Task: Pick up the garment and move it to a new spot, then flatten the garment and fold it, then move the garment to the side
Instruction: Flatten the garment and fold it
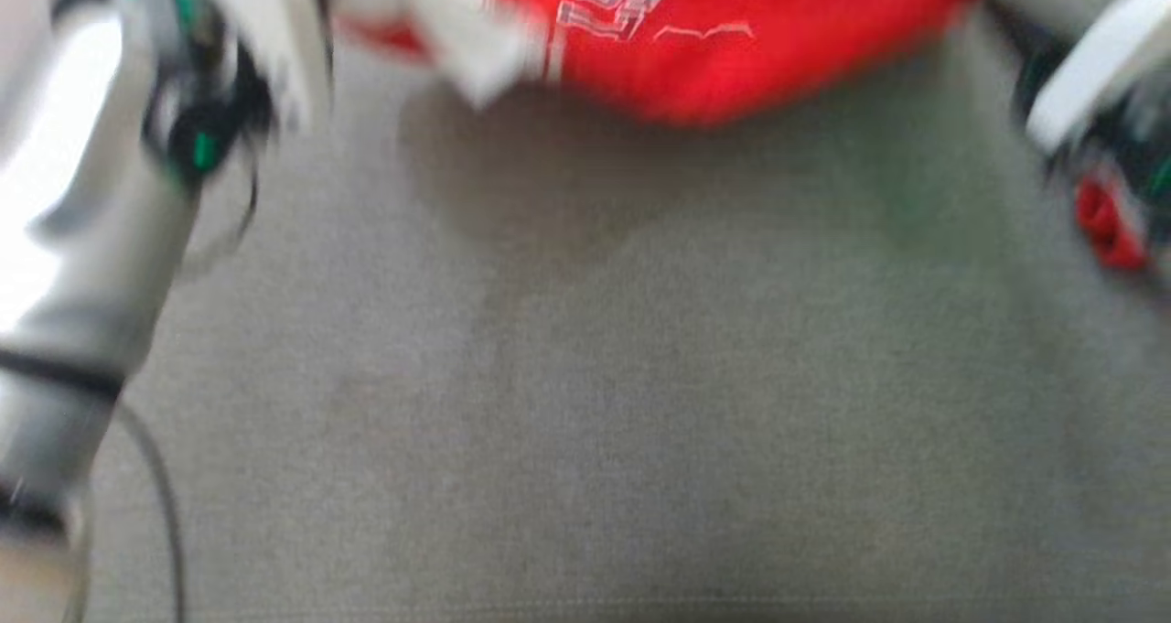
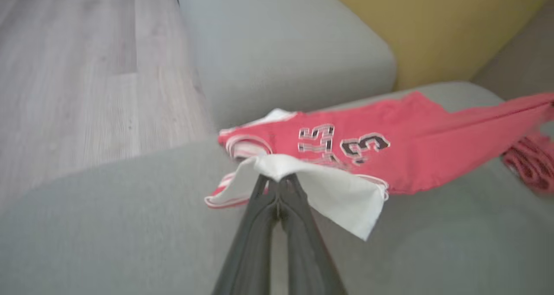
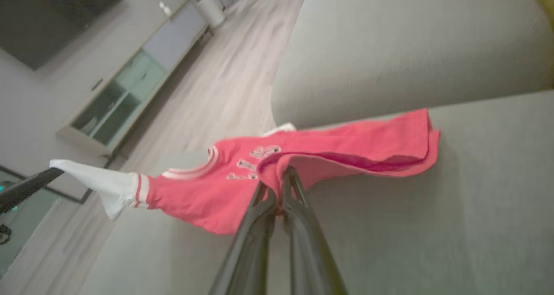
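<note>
The big grey sofa [image 1: 585,376] takes up most of the scene, with the wood floor [image 2: 86,69] off to the left. The red shirt [image 1: 732,47] is up in the air over the far part of the sofa seat, and its dark shadow lies on the seat under it. It hangs stretched between the two arms. The left pincer [image 2: 278,180] is pinched tight on the white sleeve [image 2: 342,195]. The right pincer [image 3: 277,182] is pinched tight on the red edge at the other side. So the picking up looks done. Setting it down in a new spot, making it flat, folding it and moving it aside are all left to do.
</note>
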You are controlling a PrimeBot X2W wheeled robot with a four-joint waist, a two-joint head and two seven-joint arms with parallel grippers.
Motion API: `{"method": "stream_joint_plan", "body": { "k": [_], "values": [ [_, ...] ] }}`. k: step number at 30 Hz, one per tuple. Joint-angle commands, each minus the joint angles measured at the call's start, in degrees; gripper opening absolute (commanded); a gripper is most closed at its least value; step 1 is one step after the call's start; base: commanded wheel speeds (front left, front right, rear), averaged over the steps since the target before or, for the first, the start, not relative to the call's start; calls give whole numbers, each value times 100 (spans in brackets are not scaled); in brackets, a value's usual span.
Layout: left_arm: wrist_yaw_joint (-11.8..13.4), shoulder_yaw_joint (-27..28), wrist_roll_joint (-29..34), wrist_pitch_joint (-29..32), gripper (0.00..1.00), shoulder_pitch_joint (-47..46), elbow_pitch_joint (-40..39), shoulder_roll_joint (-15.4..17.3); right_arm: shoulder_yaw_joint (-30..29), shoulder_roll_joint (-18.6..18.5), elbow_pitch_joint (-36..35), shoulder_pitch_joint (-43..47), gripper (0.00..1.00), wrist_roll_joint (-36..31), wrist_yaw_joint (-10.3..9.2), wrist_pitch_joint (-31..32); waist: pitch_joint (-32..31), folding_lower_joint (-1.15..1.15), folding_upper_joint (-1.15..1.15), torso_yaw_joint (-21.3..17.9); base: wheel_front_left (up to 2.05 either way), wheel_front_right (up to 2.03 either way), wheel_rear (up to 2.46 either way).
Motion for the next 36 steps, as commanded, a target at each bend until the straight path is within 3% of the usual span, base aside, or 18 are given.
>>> {"method": "stream_joint_plan", "body": {
  "k": [1, 11, 12, 17, 25, 30, 36],
  "values": [
    [2, 50, -248, 308, 0, 33, -459, 543, 115, -223, -233, 295, 0, 93, 43, 187, -655, 0, 0, 20, 0, 0, 0],
    [110, -441, -1840, 2718, 0, 2092, -2714, 2167, 939, -1029, -948, 1954, 0, 510, 43, 1560, -1510, 0, 0, 44, 0, 0, 0],
    [110, -441, -1840, 2718, 0, 2092, -2714, 2167, 939, -1029, -948, 1954, 0, 510, 43, 1560, -1510, 0, 0, 44, 0, 0, 0],
    [458, -534, -2416, 3559, 0, 2691, -3968, 2849, 1125, -1532, -1390, 2464, 0, 683, 43, 2152, -1545, 0, 0, 32, 0, 0, 0],
    [1013, -565, -3132, 4277, 0, 3310, -5464, 3628, 1177, -2581, -2256, 2970, 0, 978, 43, 3009, -1367, 0, 0, -69, 0, 0, 0],
    [1159, -475, -3248, 4370, 0, 3282, -5764, 3765, 1041, -2804, -2495, 2887, 0, 1019, 43, 3166, -1132, 0, 0, -146, 0, 0, 0],
    [1184, -337, -3144, 4457, 0, 2736, -5520, 3487, 796, -2513, -2275, 2429, 0, 1076, 43, 3304, -767, 0, 0, -230, 0, 0, 0]
  ]
}}
